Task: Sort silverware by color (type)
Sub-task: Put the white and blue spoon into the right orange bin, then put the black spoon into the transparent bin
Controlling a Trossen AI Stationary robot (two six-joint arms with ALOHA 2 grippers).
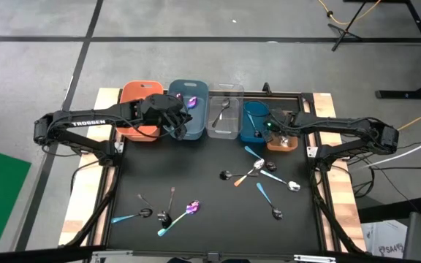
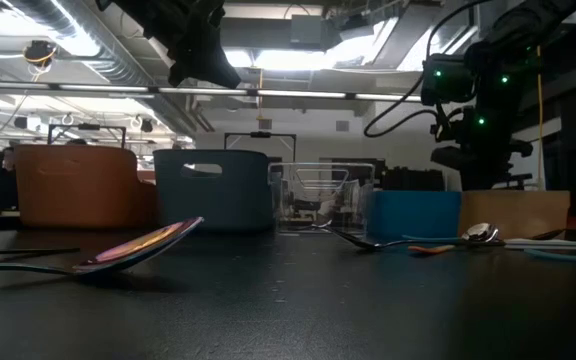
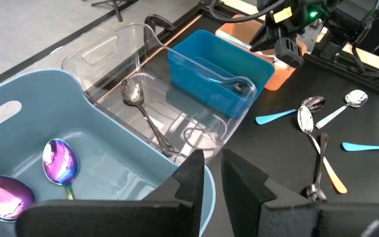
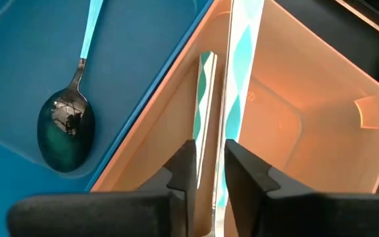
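Left arm is seen extended from the table's left edge toward the back row of bins, its wrist bent down; the left gripper is held over the near rim of the grey-blue bin. Its fingers are parted by a narrow gap and nothing is gripped between them. Two iridescent purple spoons are seen lying in that bin. A silver spoon is lying in the clear bin beside it. Right arm is stretched from the table's right edge, elbow bent, and the right gripper is poised above the boundary of the blue bin and the brown bin. In the right wrist view, a slim teal-and-white patterned handle is seen standing between the slightly parted fingers, over the brown bin's interior; whether it is gripped or already let go cannot be told. A blue-handled spoon is lying on the blue bin's floor. The orange bin is set at the row's left end. The remaining silverware is scattered on the black table: a cluster near the right, and another at the front left.
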